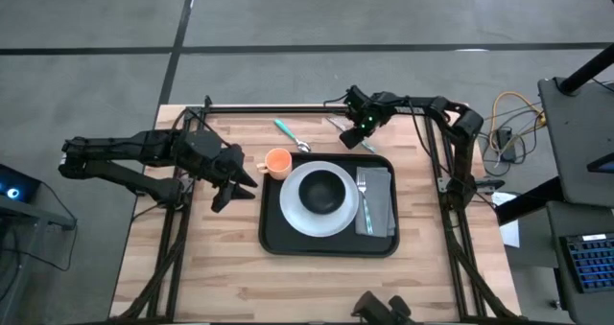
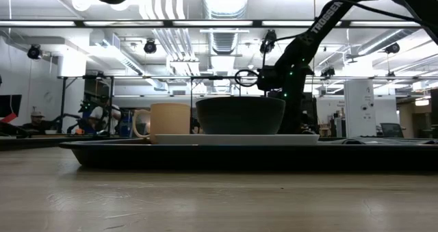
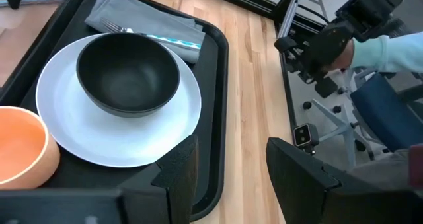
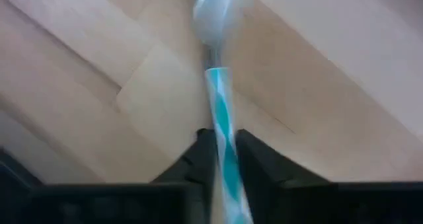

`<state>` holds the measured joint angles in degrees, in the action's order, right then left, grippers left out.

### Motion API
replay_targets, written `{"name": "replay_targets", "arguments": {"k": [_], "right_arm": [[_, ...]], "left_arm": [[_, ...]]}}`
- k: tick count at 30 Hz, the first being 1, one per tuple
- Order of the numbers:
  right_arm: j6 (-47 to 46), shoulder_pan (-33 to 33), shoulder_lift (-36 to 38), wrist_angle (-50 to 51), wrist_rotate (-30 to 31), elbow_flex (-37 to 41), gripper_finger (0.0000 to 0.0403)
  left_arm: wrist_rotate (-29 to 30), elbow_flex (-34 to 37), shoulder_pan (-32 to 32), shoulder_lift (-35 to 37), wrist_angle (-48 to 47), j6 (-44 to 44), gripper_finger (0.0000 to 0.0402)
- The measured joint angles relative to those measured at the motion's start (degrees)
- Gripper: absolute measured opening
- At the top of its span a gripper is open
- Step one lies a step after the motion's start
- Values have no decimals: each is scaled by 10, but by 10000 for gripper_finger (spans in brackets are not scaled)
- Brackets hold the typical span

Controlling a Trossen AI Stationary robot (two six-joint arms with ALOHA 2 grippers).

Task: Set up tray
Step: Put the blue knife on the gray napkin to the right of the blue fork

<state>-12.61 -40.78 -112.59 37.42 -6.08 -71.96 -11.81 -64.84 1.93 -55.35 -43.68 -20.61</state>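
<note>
The black tray lies mid-table. On it are a white plate with a black bowl, a grey napkin bearing a fork, and an orange cup in its far-left corner. A teal-handled spoon lies on the wood beyond the tray. My right gripper is past the tray's far edge, shut on a utensil with a teal-and-white striped handle. My left gripper is open, left of the tray beside the cup, touching nothing. My right gripper pinches the striped handle between its two fingers, the fingers lying across it. The silver end sticks out ahead of the fingers over the wooden table. Whether the utensil is lifted clear or rests on the wood, I cannot tell.
Bare wood lies near and left of the tray. A black frame rail runs along the table's far edge, with posts down both sides. In the left wrist view a person's light blue sleeve shows beyond the table's right side.
</note>
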Motion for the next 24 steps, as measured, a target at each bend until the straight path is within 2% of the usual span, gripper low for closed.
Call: {"name": "replay_targets", "arguments": {"k": [3,6,9,14,19,24], "right_arm": [[-17,1,13,25,-10,2,20],[-37,9,48,50,37,2,15],[-49,17,104,73,68,2,13],[-130,45,209,134,104,1,11],[-306,133,287,213,138,1,10],[-531,256,306,268,131,1,10]], "left_arm": [[-1,0,0,0,0,2,159],[-1,0,0,0,0,2,159],[-1,0,0,0,0,2,159],[-1,0,0,0,0,4,159],[-1,0,0,0,0,7,159],[-1,0,0,0,0,41,159]]}}
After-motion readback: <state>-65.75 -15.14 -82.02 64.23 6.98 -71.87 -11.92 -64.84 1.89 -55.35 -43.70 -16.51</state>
